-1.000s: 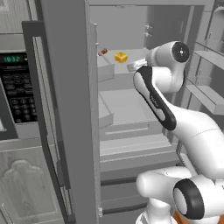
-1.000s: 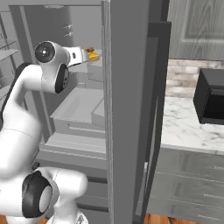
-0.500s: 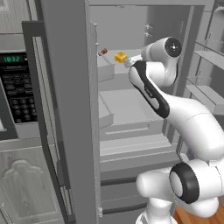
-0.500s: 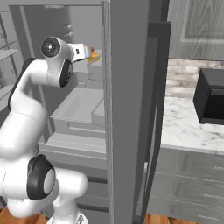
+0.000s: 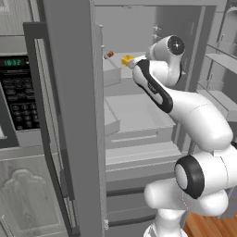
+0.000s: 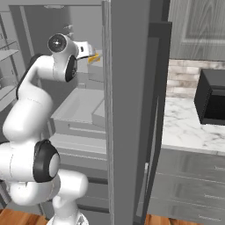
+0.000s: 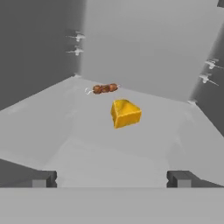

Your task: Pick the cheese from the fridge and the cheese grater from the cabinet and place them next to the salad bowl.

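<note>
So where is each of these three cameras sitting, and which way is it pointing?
Left base view: behind the arm on its left, looking forward into the open fridge; the white arm rises from lower right toward the cheese.
Right base view: behind on the right, facing the same fridge past its door; the arm rises from lower left.
Hand view: on the hand, looking along the open claw at the cheese and a brown skewer; two dark fingertips show.
All three share the cheese on its shelf.

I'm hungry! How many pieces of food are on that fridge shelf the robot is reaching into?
2. The yellow cheese wedge sits mid-shelf, ahead of the open end effector. A small brown skewer-like snack lies just behind it, nearer the back wall. More could be hidden outside these views.
</note>
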Controlling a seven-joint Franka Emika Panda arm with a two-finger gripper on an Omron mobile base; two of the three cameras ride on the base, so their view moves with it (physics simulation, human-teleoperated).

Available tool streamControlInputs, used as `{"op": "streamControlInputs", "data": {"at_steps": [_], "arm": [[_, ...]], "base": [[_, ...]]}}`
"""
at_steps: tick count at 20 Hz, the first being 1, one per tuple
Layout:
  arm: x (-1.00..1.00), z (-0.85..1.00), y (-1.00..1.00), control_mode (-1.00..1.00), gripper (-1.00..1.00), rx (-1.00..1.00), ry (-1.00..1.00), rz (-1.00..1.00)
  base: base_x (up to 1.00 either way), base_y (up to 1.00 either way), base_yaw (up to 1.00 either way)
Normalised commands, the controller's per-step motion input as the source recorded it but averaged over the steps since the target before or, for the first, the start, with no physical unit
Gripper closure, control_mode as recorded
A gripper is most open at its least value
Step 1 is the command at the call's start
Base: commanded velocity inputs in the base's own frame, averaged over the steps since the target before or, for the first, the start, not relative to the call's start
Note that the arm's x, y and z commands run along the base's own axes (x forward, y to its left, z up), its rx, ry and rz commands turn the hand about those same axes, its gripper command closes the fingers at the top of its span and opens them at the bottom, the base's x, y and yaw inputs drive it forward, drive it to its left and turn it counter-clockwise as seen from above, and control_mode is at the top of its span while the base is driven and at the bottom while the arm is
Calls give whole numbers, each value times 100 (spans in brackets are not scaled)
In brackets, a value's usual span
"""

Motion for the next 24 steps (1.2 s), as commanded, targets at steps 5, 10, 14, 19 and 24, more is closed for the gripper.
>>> {"op": "streamControlInputs", "data": {"at_steps": [5, 10, 14, 19, 24], "arm": [[32, 0, 0, -100, -100, 0, 7, 0], [28, 0, 0, -100, -100, 0, 1, 0], [20, -6, 0, -100, -100, 0, 0, 0], [27, -1, 0, -100, -100, 0, 0, 0], [37, -8, 0, -100, -100, 0, 0, 0]], "base": [[0, 0, 0], [0, 0, 0], [0, 0, 0], [0, 0, 0], [0, 0, 0]]}}
